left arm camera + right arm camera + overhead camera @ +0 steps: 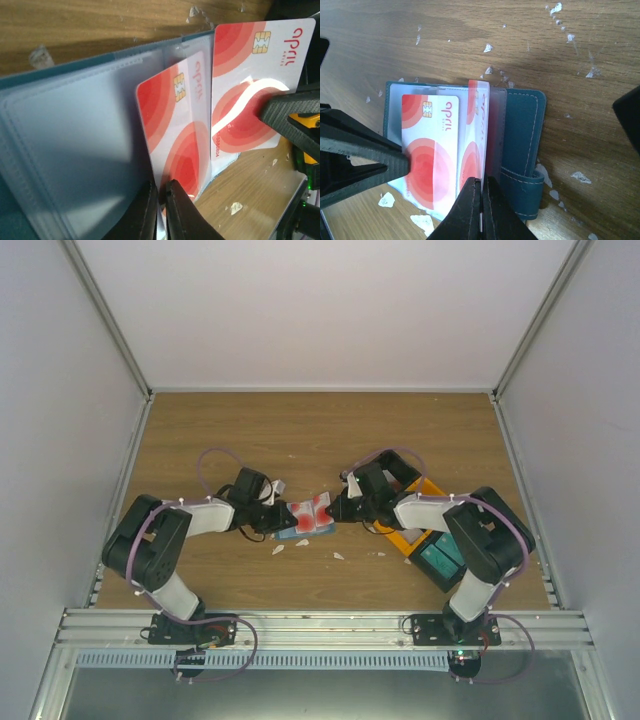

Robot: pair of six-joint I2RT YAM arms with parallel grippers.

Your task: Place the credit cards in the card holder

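Note:
The blue card holder point(300, 532) lies open on the wooden table between my two grippers, its clear pockets up. My left gripper point(283, 517) is shut on the edge of one red-and-white credit card point(172, 125), which lies flat in the right wrist view point(432, 160) with the left fingers point(365, 150) on it. My right gripper point(335, 510) is shut on a second credit card point(245, 80), which stands edge-on between its jaws in its own view point(477, 130). Both cards are at the holder's clear pockets point(65, 150). The blue cover and strap point(520, 130) lie to the right.
An orange bin point(415, 530) and a teal bin point(445, 558) stand under and beside the right arm. White paper-like scraps point(278, 549) lie on the wood in front of the holder, more in the right wrist view point(385, 200). Enclosure walls stand on three sides.

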